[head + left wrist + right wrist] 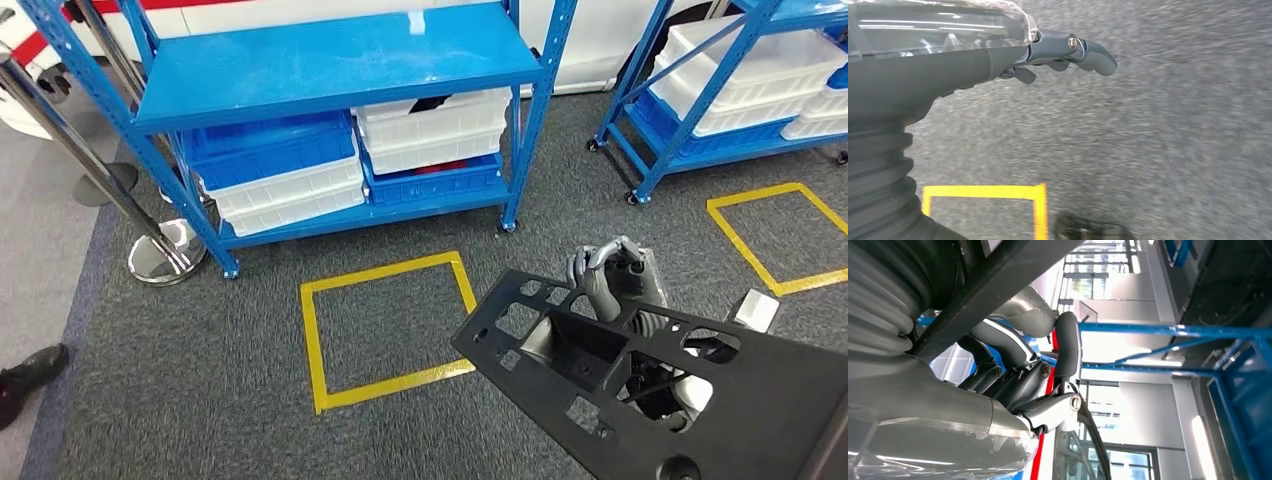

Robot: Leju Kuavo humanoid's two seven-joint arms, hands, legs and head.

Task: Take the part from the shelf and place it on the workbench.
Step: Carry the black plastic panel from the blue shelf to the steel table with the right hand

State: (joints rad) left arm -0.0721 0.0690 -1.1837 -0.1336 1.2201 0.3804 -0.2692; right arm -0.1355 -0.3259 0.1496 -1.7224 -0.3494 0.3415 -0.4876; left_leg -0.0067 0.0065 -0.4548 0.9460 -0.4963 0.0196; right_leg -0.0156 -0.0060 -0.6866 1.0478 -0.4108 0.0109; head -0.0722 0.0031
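A grey carpet covers the floor, and at the far left edge a dark shoe pokes into the head view, its wearer cut off. Beside it a chrome post slants down to a round shiny base, just next to the foot of a blue shelf. The top board of that shelf is bare blue, and under it sit stacked bins: a blue bin over white ones on the left, white bins over a blue one on the right. In front of the shelf a yellow tape square is marked on the carpet. The left hand hangs over carpet in its wrist view, fingers loosely curled with nothing in them; the picture is blurred, and a dark shape at its bottom edge is too smeared to name. To the right, low in the head view, the part, a flat black plate with many cut-outs, is held up off the floor, tilted, and runs out of the frame. The right hand grips it from behind, fingers curled in the air beyond its edge, much of the hand hidden by the plate. Farther right lie a second tape square and a second blue shelf with white bins, cut off by the frame.
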